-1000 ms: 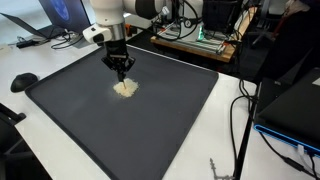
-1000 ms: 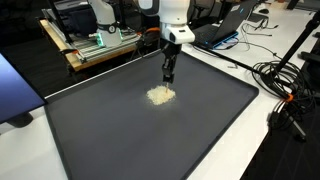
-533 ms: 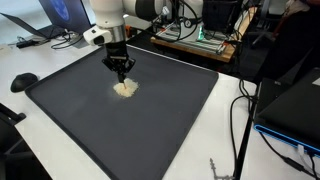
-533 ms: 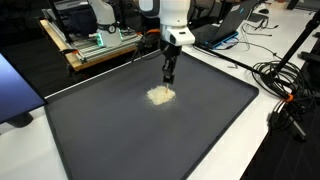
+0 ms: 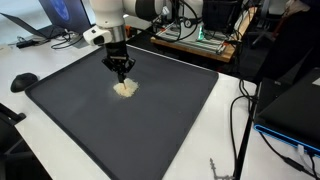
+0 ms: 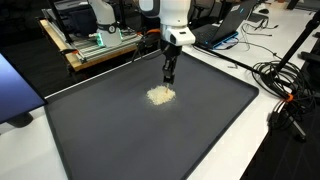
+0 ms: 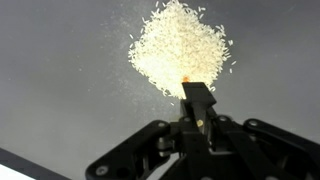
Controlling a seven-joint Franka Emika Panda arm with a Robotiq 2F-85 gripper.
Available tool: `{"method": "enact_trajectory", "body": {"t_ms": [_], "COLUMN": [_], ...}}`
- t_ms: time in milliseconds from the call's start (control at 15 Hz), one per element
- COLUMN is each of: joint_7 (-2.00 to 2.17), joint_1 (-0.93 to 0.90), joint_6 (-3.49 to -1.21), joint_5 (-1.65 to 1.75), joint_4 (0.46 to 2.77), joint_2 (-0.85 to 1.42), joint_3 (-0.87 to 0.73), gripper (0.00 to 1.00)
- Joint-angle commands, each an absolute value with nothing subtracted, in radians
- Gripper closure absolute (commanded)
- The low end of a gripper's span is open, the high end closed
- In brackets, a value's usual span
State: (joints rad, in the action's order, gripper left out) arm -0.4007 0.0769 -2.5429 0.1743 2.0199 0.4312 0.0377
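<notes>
In the wrist view, the gripper (image 7: 197, 92) is cut off by the lower edge: you see only its closed fingertips and part of the linkage. An orange speck (image 7: 185, 79) beside the tips is too small for you to identify. In both exterior views, the arm (image 5: 112, 15) is cut off by the upper edge and the dark mat (image 6: 120, 140) by the lower edge. There, the grains of the pale pile (image 6: 160, 95) are too small to tell apart. The tips hang above the mat.
</notes>
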Motion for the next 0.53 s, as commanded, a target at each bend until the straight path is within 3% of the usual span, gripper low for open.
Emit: {"method": "enact_trajectory", "body": {"t_ms": [0, 467], "joint_7": [-0.416, -0.407], "joint_1": [0.084, 0.076], "joint_6": [-2.521, -2.481], "joint_5": [0.155, 0.153], "joint_4": [2.01, 2.011], "joint_2": [0.421, 0.382], "joint_3": [0.047, 0.05], "gripper": [0.97, 0.97]}}
